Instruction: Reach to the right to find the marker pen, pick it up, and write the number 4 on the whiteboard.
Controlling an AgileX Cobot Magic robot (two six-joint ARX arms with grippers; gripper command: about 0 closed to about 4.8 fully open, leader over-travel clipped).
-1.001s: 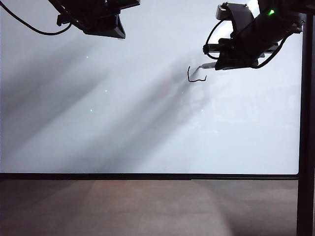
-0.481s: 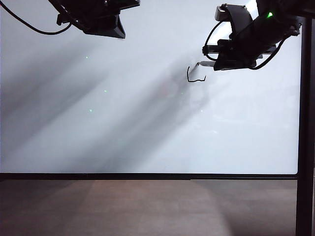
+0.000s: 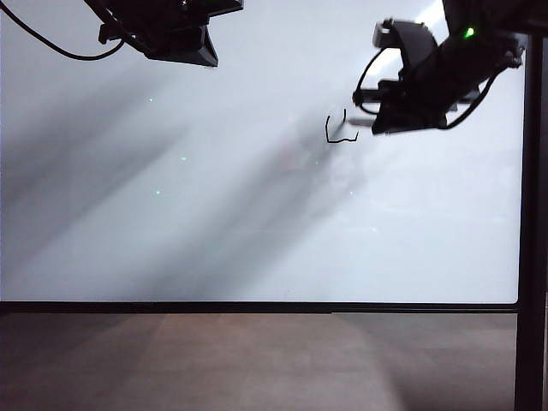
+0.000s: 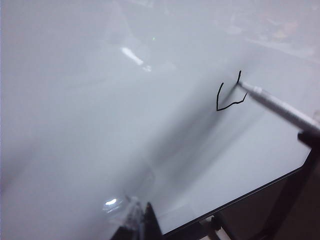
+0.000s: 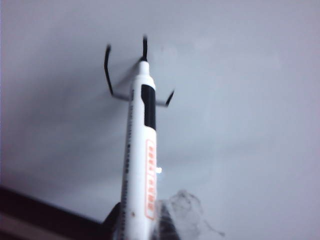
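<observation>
Right gripper (image 3: 370,122): near the whiteboard's upper right corner, jaws closed on the marker pen (image 5: 141,150); the grip itself sits at the edge of the right wrist view, with the pen's barrel running out from it.
Left gripper (image 3: 184,43): at the whiteboard's upper edge, toward the left; holds nothing visible; its jaws are together.
Marker pen tip: touching the whiteboard (image 3: 214,214) at the short upright stroke just begun.
Number 4 (image 3: 341,130): incomplete; open-topped hook and crossbar drawn, upright only started, in the upper right part of the board.
Risk, stroke drift: the upright may miss the crossbar if the pen slips sideways in the jaws.
Risk, pressure: too light gives a broken line; too heavy could tilt the pen in the grip.
</observation>
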